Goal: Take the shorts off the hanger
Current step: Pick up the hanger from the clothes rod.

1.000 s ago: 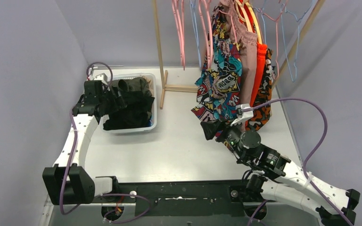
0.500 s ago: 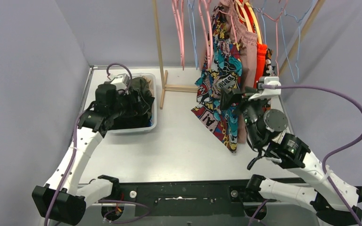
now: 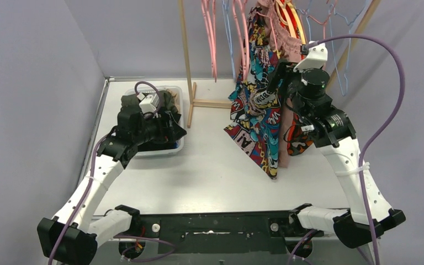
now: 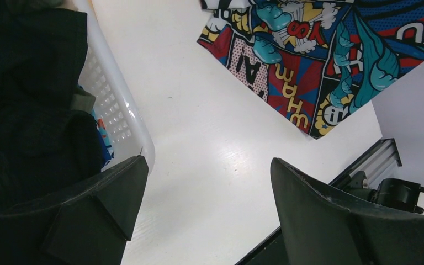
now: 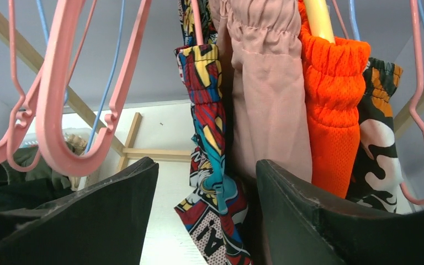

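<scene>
Several shorts hang on hangers at the back right: comic-print shorts (image 3: 256, 105) (image 5: 207, 110), dusty pink shorts (image 5: 265, 94), orange shorts (image 5: 331, 105) and orange-black patterned shorts (image 5: 378, 138). My right gripper (image 3: 276, 73) (image 5: 207, 165) is raised to the comic-print pair's upper part. It is open, and that pair hangs in line with the gap, apart from both fingers. My left gripper (image 3: 172, 130) (image 4: 208, 163) hovers open by the right rim of the white basket (image 3: 179, 144) (image 4: 116, 110), with only bare table between its fingers. Black shorts (image 3: 154, 141) and olive shorts (image 3: 167, 99) lie in the basket.
Empty pink hangers (image 3: 210, 33) (image 5: 66, 110) and blue wire hangers (image 3: 337, 33) dangle from the wooden rack, whose post (image 3: 186, 61) stands between basket and shorts. Grey walls close in left, back and right. The right arm's purple cable (image 3: 389, 110) loops beside the clothes.
My right arm has risen from mid-height to the top of the hanging shorts. My left gripper has moved from over the basket to its right rim and opened wider.
</scene>
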You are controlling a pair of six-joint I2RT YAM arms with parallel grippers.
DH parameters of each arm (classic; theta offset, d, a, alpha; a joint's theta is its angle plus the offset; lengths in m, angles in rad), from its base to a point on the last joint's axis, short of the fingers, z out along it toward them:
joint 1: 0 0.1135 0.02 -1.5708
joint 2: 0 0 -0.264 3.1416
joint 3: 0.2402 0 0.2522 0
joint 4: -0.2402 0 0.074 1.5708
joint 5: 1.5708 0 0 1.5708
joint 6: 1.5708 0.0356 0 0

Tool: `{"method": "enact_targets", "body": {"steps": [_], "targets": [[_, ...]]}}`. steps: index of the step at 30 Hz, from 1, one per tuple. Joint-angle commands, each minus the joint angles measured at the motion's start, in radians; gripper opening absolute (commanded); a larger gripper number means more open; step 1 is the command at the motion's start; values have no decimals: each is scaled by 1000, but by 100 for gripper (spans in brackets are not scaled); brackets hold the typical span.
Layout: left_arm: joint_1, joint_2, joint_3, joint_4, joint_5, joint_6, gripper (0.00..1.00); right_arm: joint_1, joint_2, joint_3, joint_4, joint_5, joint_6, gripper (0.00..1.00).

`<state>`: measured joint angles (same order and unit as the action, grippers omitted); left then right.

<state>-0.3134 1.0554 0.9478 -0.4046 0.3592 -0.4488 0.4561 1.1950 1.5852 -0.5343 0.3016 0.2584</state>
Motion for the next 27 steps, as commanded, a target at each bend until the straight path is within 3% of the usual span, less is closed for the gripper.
{"method": "enact_targets", "body": {"steps": [1, 7, 12, 19, 24, 27], "targets": [[-3, -48, 11, 89, 49, 49, 82, -67, 8, 91, -31, -122, 32, 62], [-3, -75, -66, 128, 32, 105, 82, -137, 57, 124, -22, -186, 112, 58], [-4, -86, -106, 136, -13, 162, 83, -161, 135, 185, -23, -285, 119, 44], [-7, -123, -173, 132, -77, 177, 83, -188, 256, 305, -6, -240, 105, 45], [-12, -164, -213, 132, -90, 196, 83, -195, 340, 367, 17, -359, 65, 42], [-11, -147, -159, 46, -180, 254, 83, -195, 380, 398, -16, -353, 54, 40]]}}
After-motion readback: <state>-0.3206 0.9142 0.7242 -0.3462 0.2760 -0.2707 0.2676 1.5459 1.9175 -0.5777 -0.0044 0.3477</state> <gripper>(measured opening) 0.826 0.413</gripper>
